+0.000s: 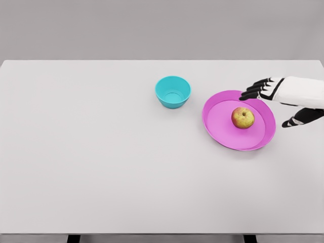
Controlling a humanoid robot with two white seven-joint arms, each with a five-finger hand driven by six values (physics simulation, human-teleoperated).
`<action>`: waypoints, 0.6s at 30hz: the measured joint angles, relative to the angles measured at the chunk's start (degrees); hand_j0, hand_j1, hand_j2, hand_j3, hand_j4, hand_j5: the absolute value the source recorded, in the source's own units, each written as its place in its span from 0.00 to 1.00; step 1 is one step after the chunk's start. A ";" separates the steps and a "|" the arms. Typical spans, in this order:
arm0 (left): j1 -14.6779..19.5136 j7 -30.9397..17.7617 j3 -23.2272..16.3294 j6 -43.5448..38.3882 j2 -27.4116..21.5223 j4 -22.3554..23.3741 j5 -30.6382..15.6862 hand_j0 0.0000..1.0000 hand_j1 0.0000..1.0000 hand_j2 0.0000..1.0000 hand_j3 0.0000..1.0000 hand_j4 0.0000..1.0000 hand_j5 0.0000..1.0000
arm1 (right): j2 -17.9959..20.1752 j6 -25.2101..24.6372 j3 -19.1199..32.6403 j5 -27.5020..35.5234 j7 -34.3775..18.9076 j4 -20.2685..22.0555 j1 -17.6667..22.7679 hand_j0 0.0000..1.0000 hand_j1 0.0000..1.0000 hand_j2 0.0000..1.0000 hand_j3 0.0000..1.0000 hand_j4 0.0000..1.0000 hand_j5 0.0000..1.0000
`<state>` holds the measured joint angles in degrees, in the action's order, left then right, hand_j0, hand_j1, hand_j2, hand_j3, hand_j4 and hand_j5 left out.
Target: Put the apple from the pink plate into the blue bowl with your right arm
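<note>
1. Head view shows a white table [101,167] filling most of the frame, with a grey wall behind its far edge and two dark legs just visible at the bottom.
2. Left of the middle, the tabletop is plain white surface.
3. Just right of the middle, toward the far side, the blue bowl [173,91] stands upright, its opening facing up and its colour closer to turquoise.
4. Near the bowl on its right, but apart from it, the pink plate [217,126] lies flat on the table.
5. The apple [243,117] rests on the plate, a little right of the plate's middle, yellow with a red blush.
6. At the right edge the right hand [283,104] comes in on a white arm, near the plate's far right rim.
7. Its dark fingers [255,91] are spread and point left over the rim, the thumb lower and apart; the hand grips nothing.
8. The fingertips look clear of the apple, though their height above the plate is hard to judge from this angle.
</note>
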<state>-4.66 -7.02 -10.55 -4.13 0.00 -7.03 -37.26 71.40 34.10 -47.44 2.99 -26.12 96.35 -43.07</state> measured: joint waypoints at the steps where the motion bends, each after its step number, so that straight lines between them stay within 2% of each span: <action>1: 0.00 0.00 0.00 0.00 0.00 0.00 0.00 1.00 1.00 1.00 1.00 1.00 1.00 | -0.28 -0.06 -0.39 0.04 -0.18 -0.10 -0.69 1.00 1.00 1.00 1.00 1.00 1.00; 3: 0.00 0.00 0.01 0.00 0.00 -0.01 -0.01 1.00 1.00 1.00 1.00 1.00 1.00 | -2.20 -0.40 -1.33 -0.30 -0.42 -1.66 -3.45 1.00 1.00 1.00 1.00 1.00 1.00; 6: 0.00 0.00 0.00 0.00 0.00 0.00 0.00 1.00 1.00 1.00 1.00 1.00 1.00 | -7.62 -1.22 -2.98 -3.58 -1.30 -6.24 -4.75 1.00 1.00 1.00 1.00 1.00 1.00; 8: 0.00 0.00 0.01 0.00 0.00 -0.01 -0.02 1.00 1.00 1.00 1.00 1.00 1.00 | -10.31 -2.84 -5.13 -4.75 -2.38 -8.65 -7.38 1.00 1.00 1.00 1.00 1.00 1.00; 10: 0.00 0.00 0.00 0.00 0.00 0.00 -0.02 1.00 1.00 1.00 1.00 1.00 1.00 | -12.96 -4.10 -7.38 -5.90 -3.60 -11.56 -7.91 1.00 1.00 1.00 1.00 1.00 1.00; 18: 0.00 0.00 0.00 0.00 0.00 0.00 -0.02 1.00 1.00 1.00 1.00 1.00 1.00 | -16.03 -6.67 -9.91 -10.57 -6.23 -14.81 -7.38 1.00 1.00 1.00 1.00 1.00 1.00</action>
<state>-4.66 -7.02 -10.54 -4.13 0.00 -7.04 -37.28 55.38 27.43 -57.35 -7.58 -32.34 81.53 -50.45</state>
